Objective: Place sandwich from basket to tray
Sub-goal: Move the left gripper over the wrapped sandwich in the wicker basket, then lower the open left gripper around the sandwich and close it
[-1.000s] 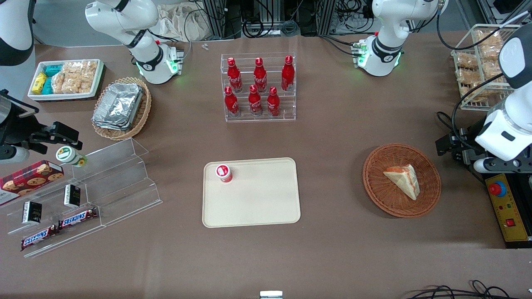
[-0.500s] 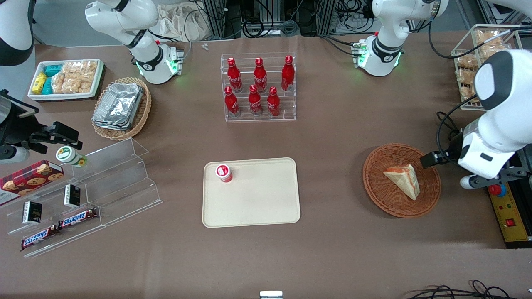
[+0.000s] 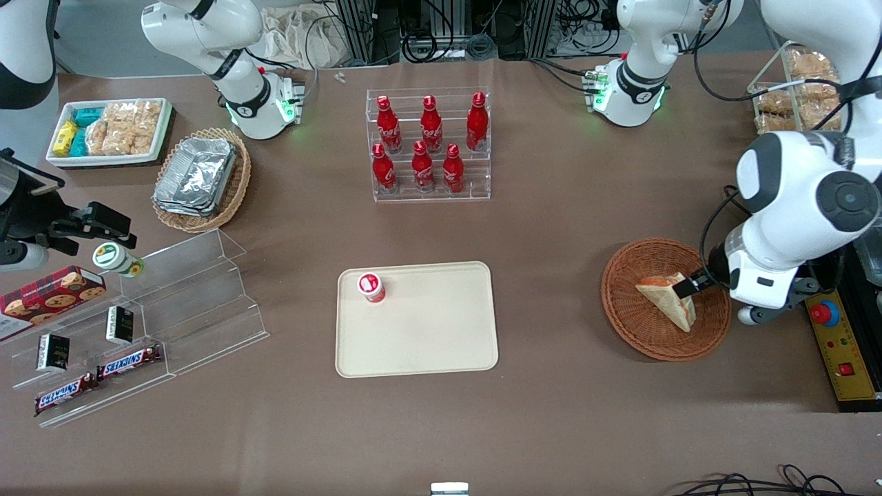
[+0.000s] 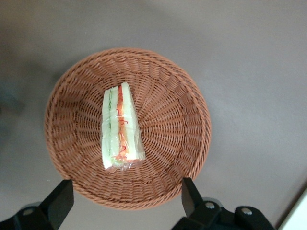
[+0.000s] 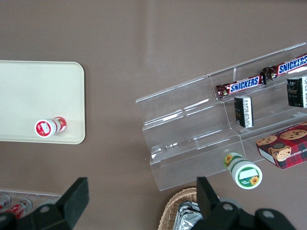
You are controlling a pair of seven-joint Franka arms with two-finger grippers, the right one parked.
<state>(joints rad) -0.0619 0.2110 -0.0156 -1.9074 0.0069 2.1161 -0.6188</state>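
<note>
The gripper hung above the basket with its jaws spread wide and grasping nothing, the two fingers standing apart with the basket's rim showing between them. That spread looked chosen to straddle the sandwich, which stood on edge inside the basket with its red, orange and green filling edge turned up toward the wrist camera. From the front view one dark fingertip sat just over the sandwich's edge; whether it touched the wrap could not be told. The wedge was still in the basket, so the pick was not yet made. The tray waited well apart on the counter, toward the parked arm's end, with a small red-capped cup standing on one corner and most of its surface bare for the drop.
</note>
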